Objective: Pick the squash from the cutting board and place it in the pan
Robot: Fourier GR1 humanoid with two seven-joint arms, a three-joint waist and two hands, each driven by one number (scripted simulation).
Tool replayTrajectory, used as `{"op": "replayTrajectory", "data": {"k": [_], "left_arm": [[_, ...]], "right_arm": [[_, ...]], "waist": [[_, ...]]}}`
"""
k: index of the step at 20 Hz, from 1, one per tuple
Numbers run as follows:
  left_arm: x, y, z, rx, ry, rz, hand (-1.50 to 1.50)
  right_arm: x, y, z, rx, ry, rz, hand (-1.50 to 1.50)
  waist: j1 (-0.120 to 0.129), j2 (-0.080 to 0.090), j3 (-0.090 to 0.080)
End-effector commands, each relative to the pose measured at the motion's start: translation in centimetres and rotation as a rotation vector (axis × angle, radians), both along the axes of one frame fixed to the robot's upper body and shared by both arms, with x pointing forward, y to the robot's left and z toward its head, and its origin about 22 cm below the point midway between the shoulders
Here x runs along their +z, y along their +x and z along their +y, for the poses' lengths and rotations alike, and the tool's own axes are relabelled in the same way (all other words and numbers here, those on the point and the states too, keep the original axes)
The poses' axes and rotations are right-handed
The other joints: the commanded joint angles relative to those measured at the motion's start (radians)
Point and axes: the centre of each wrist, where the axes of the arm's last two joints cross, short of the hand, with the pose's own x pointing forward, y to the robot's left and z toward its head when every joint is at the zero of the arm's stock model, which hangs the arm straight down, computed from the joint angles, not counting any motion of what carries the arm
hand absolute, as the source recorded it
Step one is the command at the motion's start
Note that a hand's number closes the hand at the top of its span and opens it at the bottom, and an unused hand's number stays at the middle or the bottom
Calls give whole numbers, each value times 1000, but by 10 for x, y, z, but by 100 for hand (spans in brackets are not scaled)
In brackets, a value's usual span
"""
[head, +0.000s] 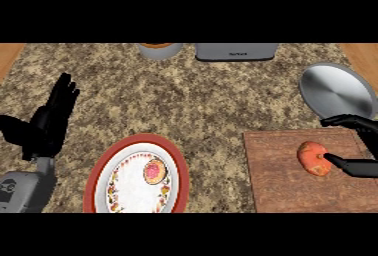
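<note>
1. Nearest you, a round white plate with a red rim (pixel 94 177) sits on the speckled stone counter (pixel 207 105); a small pink round item (pixel 153 171) lies on it.
2. To its right you have the brown wooden cutting board (pixel 284 185), with the orange squash (pixel 314 158) lying near its middle.
3. Your right hand (pixel 358 167) comes in from the right edge, thumb and fingers apart; the thumb tip is at the squash's right side, the fingers above it, off the squash.
4. Your left hand (pixel 48 122) rests at the left, fingers straight and up.
5. Beyond the board lies the round silver metal pan (pixel 337 90).
6. Farthest are a grey cup (pixel 160 50) and a grey box (pixel 236 51).
</note>
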Motion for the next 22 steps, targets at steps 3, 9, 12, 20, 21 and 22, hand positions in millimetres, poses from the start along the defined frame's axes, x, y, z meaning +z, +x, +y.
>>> {"op": "replayTrajectory", "data": {"k": [3, 9, 12, 20, 21, 22], "left_arm": [[1, -6, -11, -3, 22, 10, 0], [0, -3, -16, -4, 16, -2, 0], [11, -1, -10, -8, 27, -3, 0], [5, 16, -27, 1, 23, -15, 0], [-12, 11, -20, 3, 35, -6, 0], [7, 5, -25, -14, 22, -2, 0]], "right_arm": [[21, -53, -101, -118, -132, -228, -150], [115, -52, -138, 9, -419, -164, -150], [154, -43, -135, 32, -559, -132, -150], [187, -18, -93, 41, -640, -184, -150], [207, -8, -84, 20, -649, -179, -150], [192, -12, -87, 14, -630, -190, -150]], "waist": [[4, -4, -1], [12, -3, -4], [17, -3, -5], [15, -3, -5], [24, -1, -6], [22, -3, -5]]}}
